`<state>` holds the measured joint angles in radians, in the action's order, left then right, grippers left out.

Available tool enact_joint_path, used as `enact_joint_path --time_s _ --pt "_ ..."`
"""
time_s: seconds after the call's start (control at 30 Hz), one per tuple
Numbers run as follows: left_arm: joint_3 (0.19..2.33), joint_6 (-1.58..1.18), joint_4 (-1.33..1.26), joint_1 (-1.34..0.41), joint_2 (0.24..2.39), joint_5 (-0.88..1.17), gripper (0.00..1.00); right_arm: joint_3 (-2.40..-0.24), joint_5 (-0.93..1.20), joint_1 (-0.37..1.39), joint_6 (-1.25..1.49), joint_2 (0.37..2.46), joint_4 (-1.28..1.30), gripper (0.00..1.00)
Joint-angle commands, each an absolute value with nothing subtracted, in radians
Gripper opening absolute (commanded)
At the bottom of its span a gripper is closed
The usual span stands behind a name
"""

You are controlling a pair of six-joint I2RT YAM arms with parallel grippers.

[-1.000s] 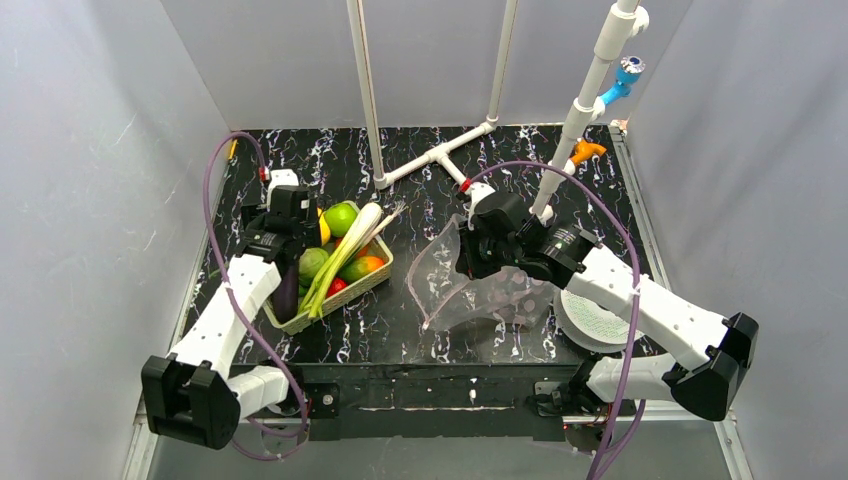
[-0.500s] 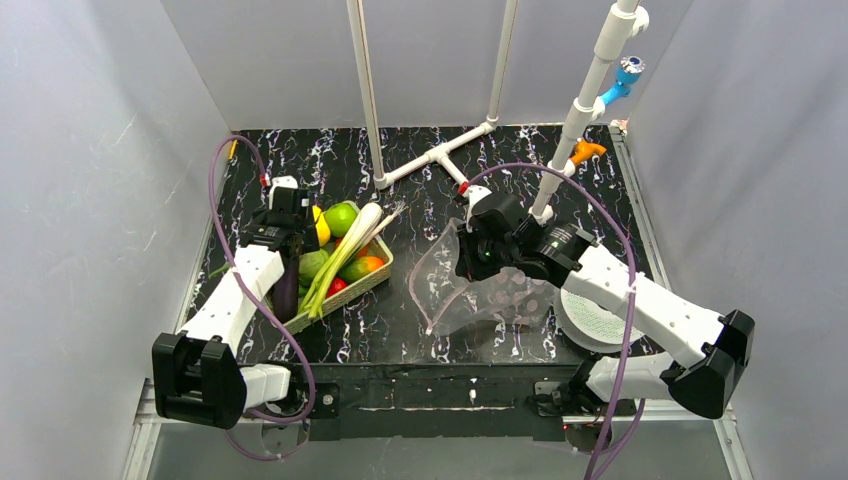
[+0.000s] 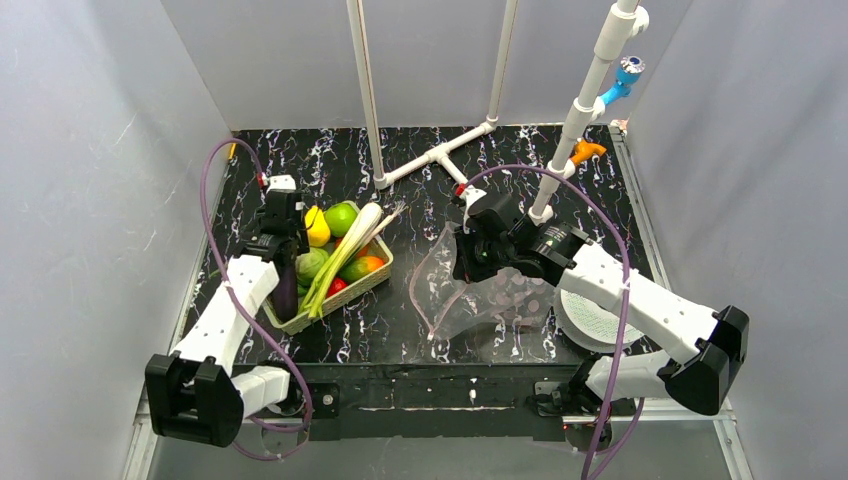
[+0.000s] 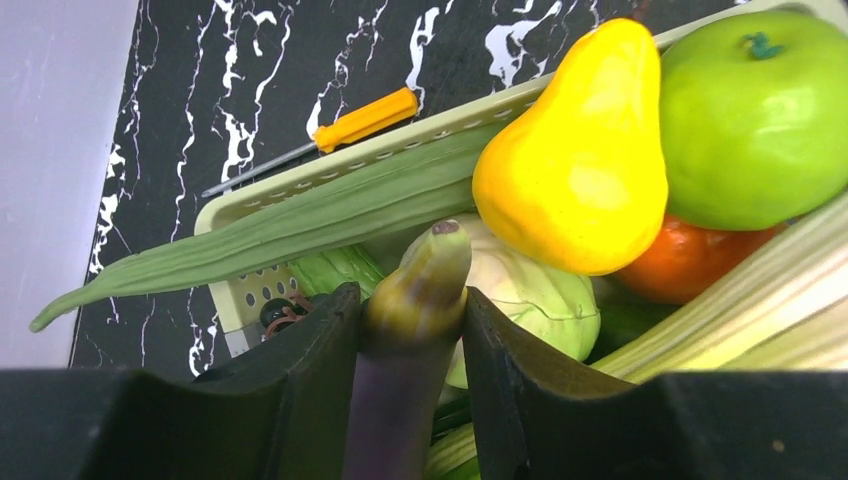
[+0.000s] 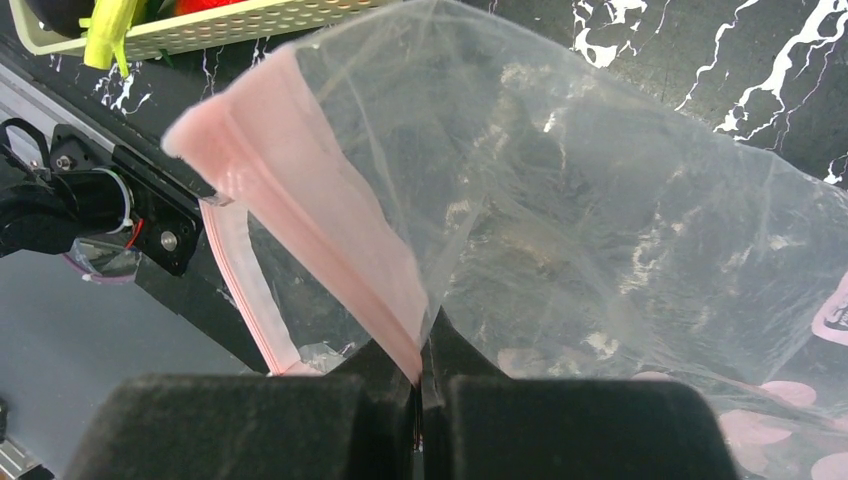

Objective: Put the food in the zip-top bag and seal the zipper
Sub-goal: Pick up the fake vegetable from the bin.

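The food lies in a plastic basket (image 3: pixel 375 283): a yellow pear (image 4: pixel 575 160), a green apple (image 4: pixel 760 120), a white-green leek (image 4: pixel 750 290), a long green pod (image 4: pixel 300 225) and a purple eggplant (image 4: pixel 400 400). My left gripper (image 4: pixel 410 310) is shut on the eggplant near its yellowish tip, both fingers pressing its sides. In the top view my left gripper (image 3: pixel 283 255) sits over the basket's left side. My right gripper (image 5: pixel 420 375) is shut on the pinkish zipper (image 5: pixel 320 210) of the clear zip-top bag (image 5: pixel 560 220), holding its mouth up off the table (image 3: pixel 470 285).
An orange-handled screwdriver (image 4: pixel 350 125) lies on the black marbled table behind the basket. A white plate (image 3: pixel 590 315) sits under the right arm. White pipe frames (image 3: pixel 440 155) stand at the back. Grey walls close in both sides.
My left gripper has closed from wide open onto the eggplant and sunk slightly. The right arm with the bag has edged a little left.
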<state>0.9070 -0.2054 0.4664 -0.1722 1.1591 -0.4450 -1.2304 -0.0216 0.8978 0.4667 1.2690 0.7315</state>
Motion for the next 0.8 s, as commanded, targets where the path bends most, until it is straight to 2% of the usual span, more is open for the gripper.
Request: enact_joint_path --time_s 0.0,0.03,0.07,0.3,0.47,0.63,0.7,0.77 --pt "0.903 -0.155 0.443 -0.169 1.073 -0.4 0.1 -1.255 -0.007 0.894 0.474 1.272 0.709 0.01" --pt "0.902 -0.147 0.441 -0.168 1.051 -0.382 0.03 -1.258 -0.007 0.894 0.473 1.272 0.709 0.01" --pt "0.902 -0.143 0.439 -0.169 1.033 -0.374 0.0 -1.264 -0.007 0.895 0.472 1.272 0.713 0.01" --pt "1.081 -0.161 0.583 -0.169 0.863 -0.353 0.0 -1.289 -0.007 0.894 0.468 1.268 0.729 0.01" --pt "1.242 -0.26 0.55 -0.17 0.706 -0.176 0.0 -1.274 0.015 0.894 0.472 1.275 0.706 0.01" --pt "1.232 -0.455 0.363 -0.187 0.66 0.239 0.0 -1.279 0.074 0.894 0.495 1.286 0.683 0.01" --pt "1.158 -0.587 0.16 -0.195 0.662 0.468 0.0 -1.265 0.107 0.895 0.504 1.28 0.653 0.01" --pt "1.049 -0.761 -0.134 -0.201 0.669 0.609 0.0 -1.261 0.132 0.895 0.519 1.279 0.632 0.01"
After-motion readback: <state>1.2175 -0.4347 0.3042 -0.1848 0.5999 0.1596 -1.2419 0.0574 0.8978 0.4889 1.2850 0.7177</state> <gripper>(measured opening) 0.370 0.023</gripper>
